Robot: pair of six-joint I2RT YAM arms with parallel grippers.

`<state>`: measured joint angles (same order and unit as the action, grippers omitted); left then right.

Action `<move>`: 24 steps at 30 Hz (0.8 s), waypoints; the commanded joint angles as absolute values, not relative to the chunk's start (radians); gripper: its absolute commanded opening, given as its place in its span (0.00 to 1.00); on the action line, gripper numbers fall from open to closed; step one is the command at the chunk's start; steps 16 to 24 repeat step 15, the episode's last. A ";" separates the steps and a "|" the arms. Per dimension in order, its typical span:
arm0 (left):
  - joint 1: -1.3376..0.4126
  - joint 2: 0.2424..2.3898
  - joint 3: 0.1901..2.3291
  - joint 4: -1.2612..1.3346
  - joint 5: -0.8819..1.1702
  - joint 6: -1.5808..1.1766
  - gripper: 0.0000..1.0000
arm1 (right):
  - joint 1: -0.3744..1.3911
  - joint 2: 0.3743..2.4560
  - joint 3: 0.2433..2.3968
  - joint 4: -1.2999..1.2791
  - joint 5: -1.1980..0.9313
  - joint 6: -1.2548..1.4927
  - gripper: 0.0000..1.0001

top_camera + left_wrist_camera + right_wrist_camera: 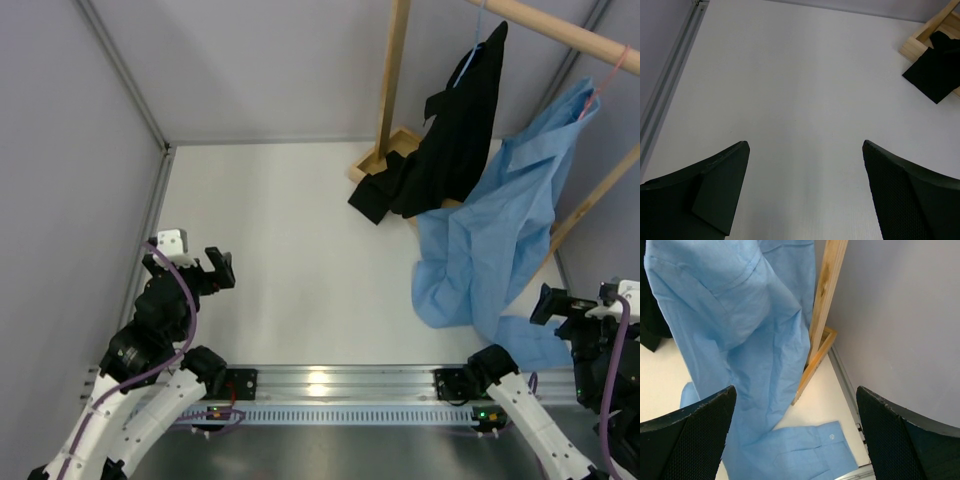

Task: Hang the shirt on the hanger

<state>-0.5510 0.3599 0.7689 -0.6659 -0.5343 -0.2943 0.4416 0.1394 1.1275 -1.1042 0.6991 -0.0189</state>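
Both pincers, nearest my wrist cameras, stood spread wide and held nothing: the left pincer (218, 268) over the bare table (300, 300), the right pincer (548, 303) just beside trailing blue cloth. One light blue shirt (490, 240) hung by its upper end from one pink hanger (598, 97) on the wooden rack (392, 90) at far right. Its long axis ran from the rail down and leftward to the table, where a cuff (827, 440) lay flat. Whether both shoulders sat on the hanger I could not tell. The shirt lay ahead and slightly left of the right pincer, well apart from the left. I judged the right arm (520, 400) the nearer. One black garment (455, 140) hung alongside on a second, pale blue hanger (465, 65).
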 commanded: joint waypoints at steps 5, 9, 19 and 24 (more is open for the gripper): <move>-0.545 0.357 0.755 -0.612 -0.519 -0.282 0.98 | 0.454 0.133 1.091 -1.046 0.709 -0.028 1.00; -0.545 0.360 0.753 -0.609 -0.518 -0.281 0.98 | 0.454 0.130 1.095 -1.045 0.709 -0.025 1.00; -0.546 0.359 0.752 -0.609 -0.517 -0.281 0.98 | 0.454 0.118 1.091 -1.048 0.719 -0.025 1.00; -0.546 0.359 0.752 -0.609 -0.517 -0.281 0.98 | 0.454 0.118 1.091 -1.048 0.719 -0.025 1.00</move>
